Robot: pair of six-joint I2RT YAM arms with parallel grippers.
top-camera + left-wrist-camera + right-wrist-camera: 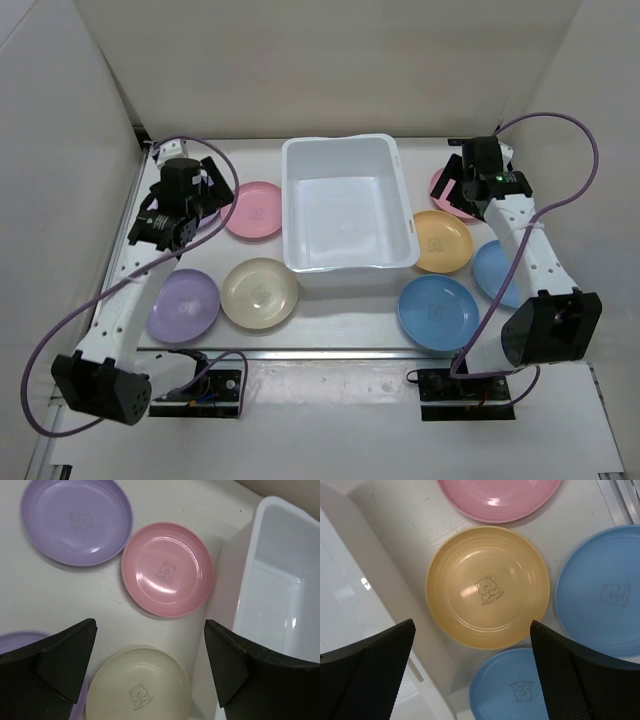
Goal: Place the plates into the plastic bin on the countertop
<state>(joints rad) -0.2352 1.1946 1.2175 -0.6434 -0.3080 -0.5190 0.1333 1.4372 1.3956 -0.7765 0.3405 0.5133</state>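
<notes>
At the centre of the countertop (345, 310) the white plastic bin (345, 215) sits empty, with four plates (183, 304) lying on each side so each arm can reach its share. The left gripper (150, 625) hovers wide open above a pink plate (166, 569), and the right gripper (472, 625), equally open and empty, hovers above a yellow-orange plate (487, 586), likely lining up first picks.

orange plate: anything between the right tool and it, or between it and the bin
Nothing visible. The right tool hangs open over the orange plate, which lies uncovered. Only the adjoining wall of the plastic bin separates the plate from its inside.
</notes>
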